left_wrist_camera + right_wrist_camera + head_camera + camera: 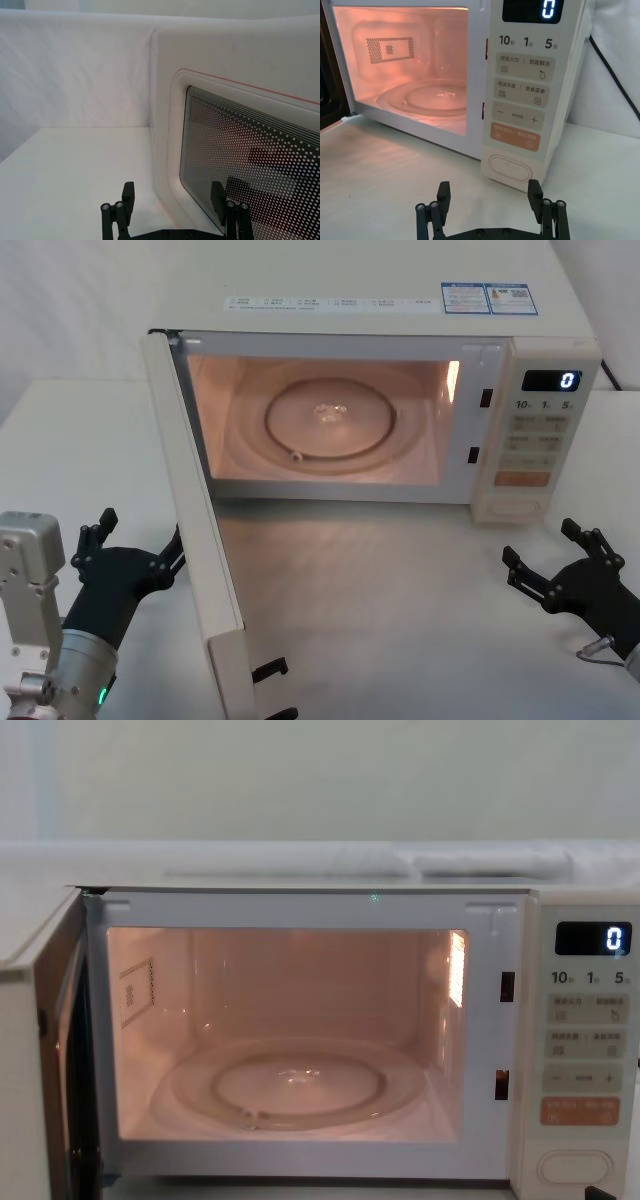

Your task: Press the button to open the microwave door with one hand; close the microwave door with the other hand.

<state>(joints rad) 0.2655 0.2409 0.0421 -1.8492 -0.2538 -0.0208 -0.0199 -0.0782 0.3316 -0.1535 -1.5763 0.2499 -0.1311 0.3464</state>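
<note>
**A:** Where does your microwave (400, 390) stand?

**B:** At the back of the desk (400, 570), cavity lit, glass turntable (330, 420) bare, display (552, 381) reading "0". Your microwave door (195, 530) is swung wide on its left hinge, edge-on toward you in the head view.

**A:** And your claws?

**B:** Your left claw (135, 540) hangs just outside the door's outer face with its fingers spread; from the wrist one finger seems close to the dotted window (250, 165), though you can't tell whether it touches. Your right claw (550, 558) sits low on the desk before the control panel, fingers apart and holding nothing, near the button (510, 168) but clear of it. The button is at the foot of the panel, under the orange key (516, 136)
</note>
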